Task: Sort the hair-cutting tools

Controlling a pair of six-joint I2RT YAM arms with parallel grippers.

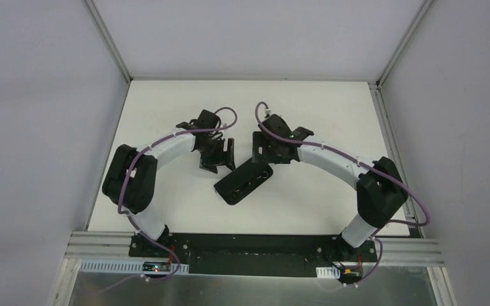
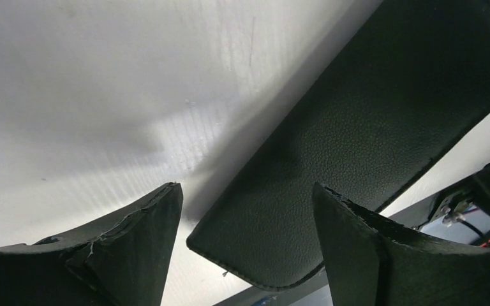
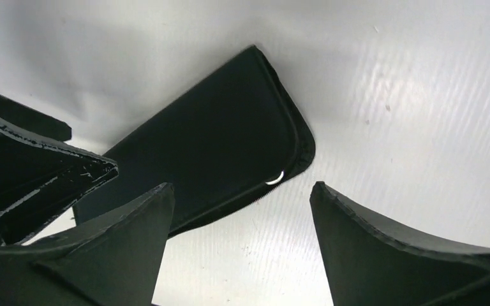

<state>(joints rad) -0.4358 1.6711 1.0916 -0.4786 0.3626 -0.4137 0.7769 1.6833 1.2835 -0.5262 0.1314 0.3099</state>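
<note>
Only parts of the hair-cutting tools show in any view. A flat black zip case [image 1: 245, 181] lies unzipped and slanted on the white table [image 1: 166, 108]. My left gripper [image 1: 220, 159] hovers at its upper left side. In the left wrist view this gripper [image 2: 245, 186] stands open, with a rounded end of the case [image 2: 370, 115] below the gap and nothing held. My right gripper [image 1: 261, 150] is at the case's far end. It [image 3: 241, 185] is open over bare table, just beside the case [image 3: 210, 146] corner with its zip edge.
The left gripper's fingers [image 3: 51, 178] show at the left edge of the right wrist view, close to the right gripper. A black and aluminium rail [image 1: 255, 245] runs along the near table edge. White walls and frame posts [image 1: 105, 38] enclose the table.
</note>
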